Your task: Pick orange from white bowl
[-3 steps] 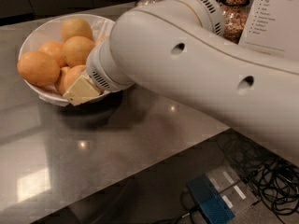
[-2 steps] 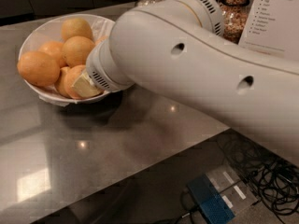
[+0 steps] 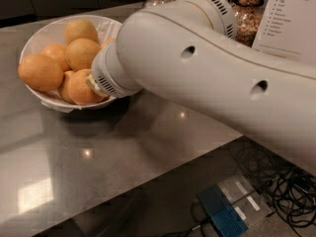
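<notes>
The white bowl (image 3: 45, 29) with paper lining stands at the back left of the grey table and holds several oranges (image 3: 81, 53). My gripper (image 3: 92, 84) reaches into the bowl's front right side, right against the front orange (image 3: 78, 89). The thick white wrist and arm (image 3: 197, 78) cover nearly all of the gripper. Only a small cream part of it shows beside that orange.
Glass jars (image 3: 248, 9) and a printed white card (image 3: 291, 19) stand at the back right. The table's front edge runs diagonally at the right. Below it on the floor lie a blue box (image 3: 223, 212) and a tangle of black cables (image 3: 291, 191).
The gripper is now less open against the front orange. Its cream part, plainly seen at the bowl's front before, is now mostly hidden behind the wrist.
</notes>
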Tool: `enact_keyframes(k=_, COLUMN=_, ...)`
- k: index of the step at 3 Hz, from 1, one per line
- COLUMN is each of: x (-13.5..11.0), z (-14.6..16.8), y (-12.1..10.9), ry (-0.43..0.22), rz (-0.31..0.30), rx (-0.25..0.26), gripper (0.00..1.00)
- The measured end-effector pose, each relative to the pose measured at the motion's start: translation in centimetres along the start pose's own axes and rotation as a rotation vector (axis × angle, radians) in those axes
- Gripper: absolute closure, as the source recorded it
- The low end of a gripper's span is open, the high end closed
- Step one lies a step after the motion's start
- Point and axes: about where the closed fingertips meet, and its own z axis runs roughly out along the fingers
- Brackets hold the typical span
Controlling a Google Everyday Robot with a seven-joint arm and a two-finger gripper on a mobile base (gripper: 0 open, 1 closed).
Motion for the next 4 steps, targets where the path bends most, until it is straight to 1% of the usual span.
enact_keyframes(k=1, x=0.0, z=0.0, y=0.0, ry=0.0, rz=0.0, rx=0.0, gripper=0.2)
enact_keyframes(k=3, x=-0.02, z=-0.02, y=0.01, ry=0.0, rz=0.0, rx=0.0, gripper=0.5)
enact_keyframes(k=4, x=-0.02, z=-0.01, y=0.0, ry=0.0, rz=0.0, rx=0.0, gripper=0.51)
